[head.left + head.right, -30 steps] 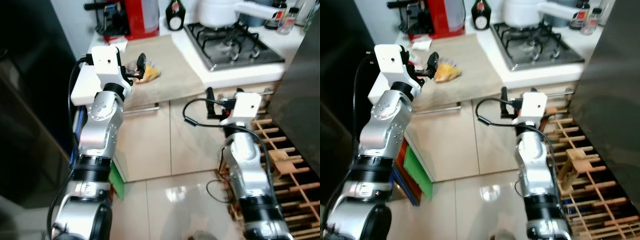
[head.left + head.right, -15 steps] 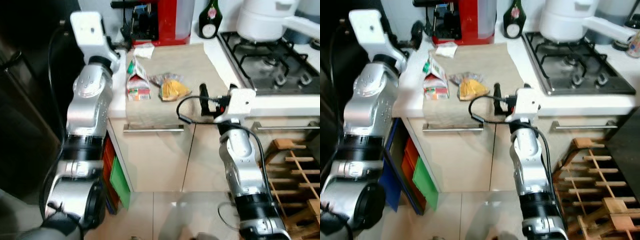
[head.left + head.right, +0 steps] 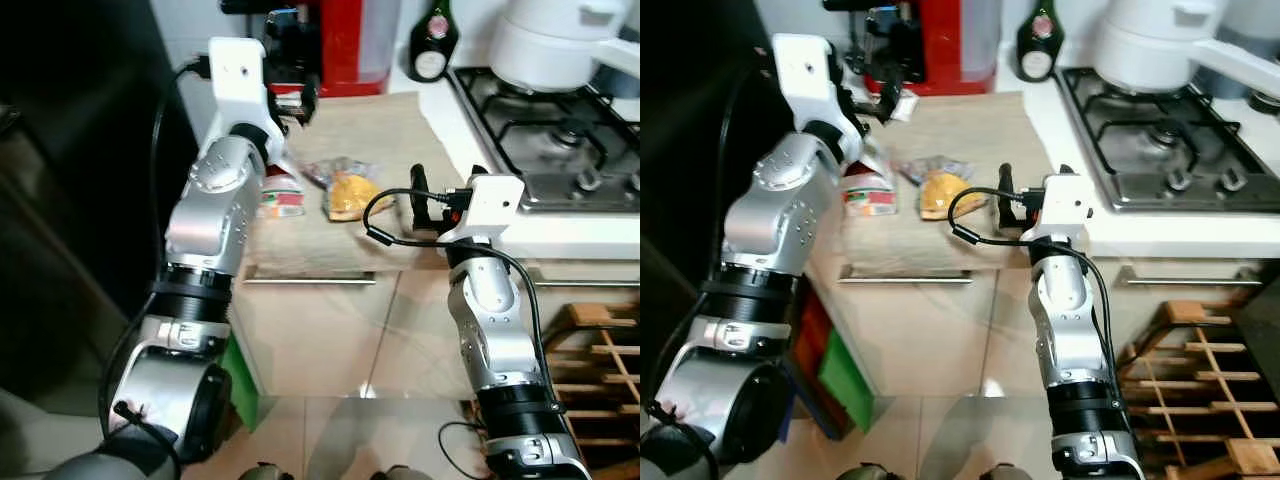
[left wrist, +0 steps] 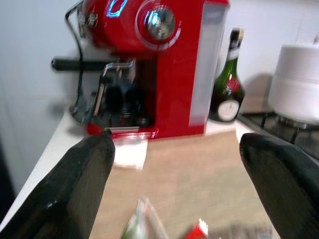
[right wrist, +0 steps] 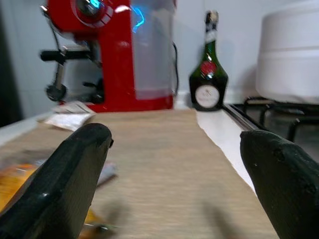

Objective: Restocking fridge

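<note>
Groceries waiting on a beige mat [image 3: 970,150] at the counter's near edge: a small carton [image 3: 869,190] with red and green print, lying or leaning on its side, and just beside it a clear bag of something yellow [image 3: 943,190]; probably set out there, within reach of both arms, for carrying to the fridge; not yet picked up.

Left gripper [image 3: 883,100] raised above the back of the mat, in front of the red coffee machine [image 3: 940,40]; fingers [image 4: 82,174] spread wide and holding nothing, with the carton's top just visible below between them; pointing level toward the coffee machine, not down at the carton. Right gripper [image 3: 440,195] at the front edge of the counter, near the yellow bag but apart from it; fingers [image 5: 75,164] also spread wide and empty, pointing along the mat toward the green bottle [image 5: 208,74] at the back.

Hard to tell: the print on the carton, too small and blurred; the content of the bag, only yellow, and cut off at the corner of the right wrist view; the carton partly covered by the left arm; dark area on the left, perhaps the fridge, but not to be made out. White pot [image 3: 1150,45] on the stove [image 3: 1160,150], cut off at the top.
</note>
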Available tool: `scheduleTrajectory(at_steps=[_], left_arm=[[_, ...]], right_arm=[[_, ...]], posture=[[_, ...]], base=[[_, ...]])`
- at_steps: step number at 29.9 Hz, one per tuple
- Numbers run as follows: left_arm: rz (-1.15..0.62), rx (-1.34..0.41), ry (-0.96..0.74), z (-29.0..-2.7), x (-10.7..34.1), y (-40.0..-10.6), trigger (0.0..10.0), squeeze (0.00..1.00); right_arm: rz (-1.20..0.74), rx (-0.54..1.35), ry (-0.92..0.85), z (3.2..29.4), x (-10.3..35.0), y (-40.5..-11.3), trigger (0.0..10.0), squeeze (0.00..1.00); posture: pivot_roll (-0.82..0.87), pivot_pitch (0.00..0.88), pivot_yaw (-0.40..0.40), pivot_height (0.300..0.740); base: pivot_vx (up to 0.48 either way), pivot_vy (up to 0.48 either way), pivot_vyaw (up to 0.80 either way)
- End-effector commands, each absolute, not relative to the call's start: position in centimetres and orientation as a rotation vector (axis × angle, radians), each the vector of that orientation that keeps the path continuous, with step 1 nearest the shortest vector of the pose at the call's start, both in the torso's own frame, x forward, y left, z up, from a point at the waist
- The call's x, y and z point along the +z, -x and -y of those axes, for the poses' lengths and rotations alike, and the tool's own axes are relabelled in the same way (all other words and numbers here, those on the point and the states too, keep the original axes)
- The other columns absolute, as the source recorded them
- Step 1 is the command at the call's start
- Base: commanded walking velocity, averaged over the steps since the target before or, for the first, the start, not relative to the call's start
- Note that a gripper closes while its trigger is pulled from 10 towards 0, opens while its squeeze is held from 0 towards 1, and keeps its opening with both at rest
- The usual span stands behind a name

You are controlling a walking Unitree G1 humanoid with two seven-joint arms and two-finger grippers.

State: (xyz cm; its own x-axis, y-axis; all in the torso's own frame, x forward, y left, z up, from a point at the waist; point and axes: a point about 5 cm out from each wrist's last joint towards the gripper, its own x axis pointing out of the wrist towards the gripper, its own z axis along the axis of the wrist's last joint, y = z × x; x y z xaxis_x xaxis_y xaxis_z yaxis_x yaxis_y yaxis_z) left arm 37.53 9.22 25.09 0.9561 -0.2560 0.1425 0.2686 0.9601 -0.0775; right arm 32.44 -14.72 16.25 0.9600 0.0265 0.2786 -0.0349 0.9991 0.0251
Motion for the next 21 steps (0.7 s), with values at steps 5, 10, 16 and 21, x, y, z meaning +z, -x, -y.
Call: scheduleTrajectory(at_steps=[5,10,16,21], left_arm=[[0.073,-0.303,0.039,-7.5,24.1,-37.0,10.0,0.0],[0.011,-0.237,0.001,-7.6,23.2,-37.4,10.0,0.0],[-0.018,-0.15,0.001,-8.9,22.7,-38.0,10.0,0.0],[-0.071,-0.13,0.02,-9.1,21.7,-38.2,10.0,0.0]], right_arm=[[0.287,0.025,-0.027,15.0,16.5,-32.3,10.0,0.0],[0.283,0.03,-0.026,14.9,16.4,-32.4,10.0,0.0],[0.281,0.034,-0.022,15.0,16.4,-32.2,10.0,0.0],[0.274,0.036,-0.015,15.2,16.3,-32.1,10.0,0.0]], posture=[[-0.1,0.004,0.052,0.74],[-0.11,0.0,0.054,0.74],[-0.11,0.0,0.044,0.74],[-0.12,0.0,0.039,0.74]], base=[[0.0,0.0,0.0],[0.0,0.0,0.0],[0.0,0.0,0.0],[0.0,0.0,0.0]])
